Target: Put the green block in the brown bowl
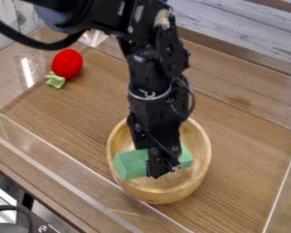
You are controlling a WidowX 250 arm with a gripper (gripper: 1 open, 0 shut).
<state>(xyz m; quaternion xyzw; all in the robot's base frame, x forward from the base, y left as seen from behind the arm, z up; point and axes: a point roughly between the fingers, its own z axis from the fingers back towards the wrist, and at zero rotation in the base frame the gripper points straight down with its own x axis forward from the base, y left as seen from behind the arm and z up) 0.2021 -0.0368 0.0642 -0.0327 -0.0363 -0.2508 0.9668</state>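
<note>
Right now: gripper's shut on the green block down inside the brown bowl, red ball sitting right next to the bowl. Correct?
One thing is off: the red ball is not next to the brown bowl; it sits far off toward the table's back left corner. The camera view shows this. The rest holds: the gripper is shut on the green block inside the bowl.

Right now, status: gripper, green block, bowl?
Gripper shut on flat green rectangular block, pointing down. Block inside round light-brown wooden bowl, not yet released. Nothing else in bowl; red ball far off.
</note>
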